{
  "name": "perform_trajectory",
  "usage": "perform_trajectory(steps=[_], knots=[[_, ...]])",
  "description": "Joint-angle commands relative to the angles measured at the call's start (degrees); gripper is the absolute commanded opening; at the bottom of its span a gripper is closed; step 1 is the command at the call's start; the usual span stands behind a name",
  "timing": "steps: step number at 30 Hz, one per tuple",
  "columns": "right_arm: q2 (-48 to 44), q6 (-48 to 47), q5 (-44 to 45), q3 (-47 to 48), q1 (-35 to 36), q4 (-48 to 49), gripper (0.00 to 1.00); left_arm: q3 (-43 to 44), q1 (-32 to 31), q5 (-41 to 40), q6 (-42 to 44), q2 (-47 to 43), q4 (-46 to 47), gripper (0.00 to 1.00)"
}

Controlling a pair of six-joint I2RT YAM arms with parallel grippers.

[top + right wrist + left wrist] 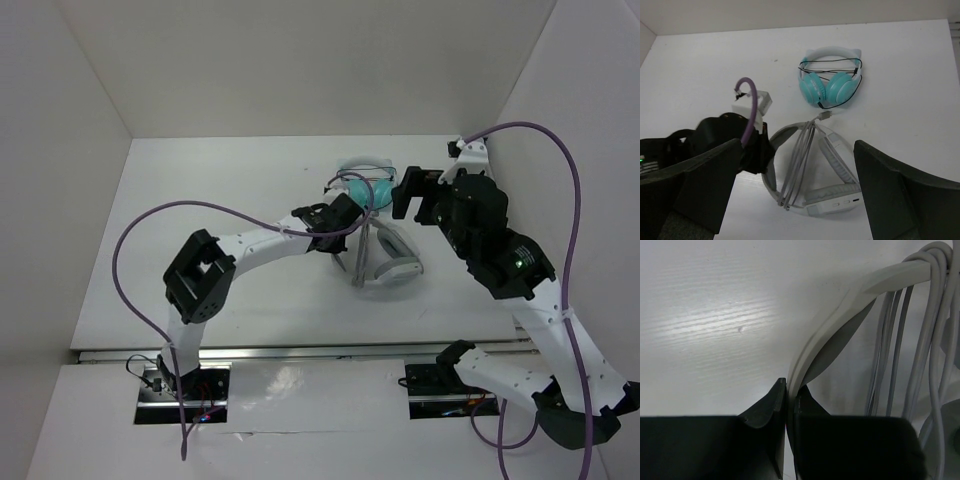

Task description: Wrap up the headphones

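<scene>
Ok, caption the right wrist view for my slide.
Open right claw over the grey headphones, cable wound around the headband, left claw gripping it; teal headphones beyond.

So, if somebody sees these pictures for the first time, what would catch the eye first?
Most likely the large grey headphones at mid-table, with their thin cable wound in several loops across the headband, which the left pincer grips shut. Just behind them lie smaller teal headphones, and the right pincer is wide open to their right.
</scene>
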Motion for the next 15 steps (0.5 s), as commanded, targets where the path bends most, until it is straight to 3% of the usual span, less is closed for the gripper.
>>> perform_trajectory(steps=[1,11,12,14,15], knots=[[-2.10,0.82,-1.39,-0.11,0.30,-0.15,1.00,2.66,-0.90,-0.26,-6.45,2.44,6.82,0.00],[-4.56,0.82,-3.14,-3.10,0.30,-0.15,1.00,1.25,-0.90,-0.26,-11.63,7.55,8.41,0.00],[-4.56,0.82,-3.84,-3.10,0.30,-0.15,1.00,0.64,-0.90,0.27,-11.63,7.55,8.41,0.04],[-4.56,0.82,-4.54,-3.10,0.30,-0.75,1.00,0.03,-0.90,-0.25,-12.24,6.68,8.41,0.25],[-4.56,0.82,-4.55,-3.10,0.30,-0.76,1.00,-0.85,-0.90,-0.26,-12.77,6.15,8.41,0.31]])
